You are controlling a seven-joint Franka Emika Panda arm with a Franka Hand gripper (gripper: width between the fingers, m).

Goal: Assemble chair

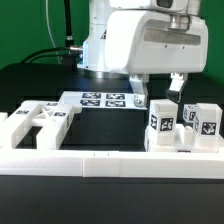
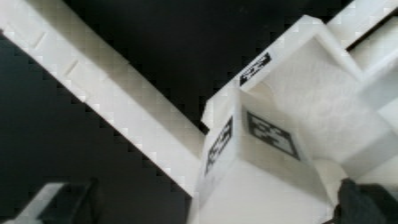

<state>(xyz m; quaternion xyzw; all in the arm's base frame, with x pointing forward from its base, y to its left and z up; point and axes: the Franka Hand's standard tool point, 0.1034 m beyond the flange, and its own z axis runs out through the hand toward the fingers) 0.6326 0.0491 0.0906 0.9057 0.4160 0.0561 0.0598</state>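
Observation:
The chair is in loose white pieces. In the exterior view, slotted panels [image 1: 32, 122] lie at the left and three short square posts with black-and-white tags stand at the right [image 1: 160, 126], [image 1: 186, 118], [image 1: 206, 124]. My gripper [image 1: 158, 93] hangs open just above the nearest post, one finger [image 1: 137, 96] on each side of it. In the wrist view that tagged post [image 2: 267, 140] fills the space between the dark fingers [image 2: 57, 202]. A dark gap shows beside one finger. My gripper [image 2: 214, 203] grips nothing. Another white piece [image 2: 347, 50] stands behind the post.
The long low white border rail [image 1: 100, 155] runs along the front of the table, and in the wrist view it [image 2: 98, 75] crosses at a slant beside the post. The marker board [image 1: 100, 100] lies flat behind the black mat. Black cables hang at the back.

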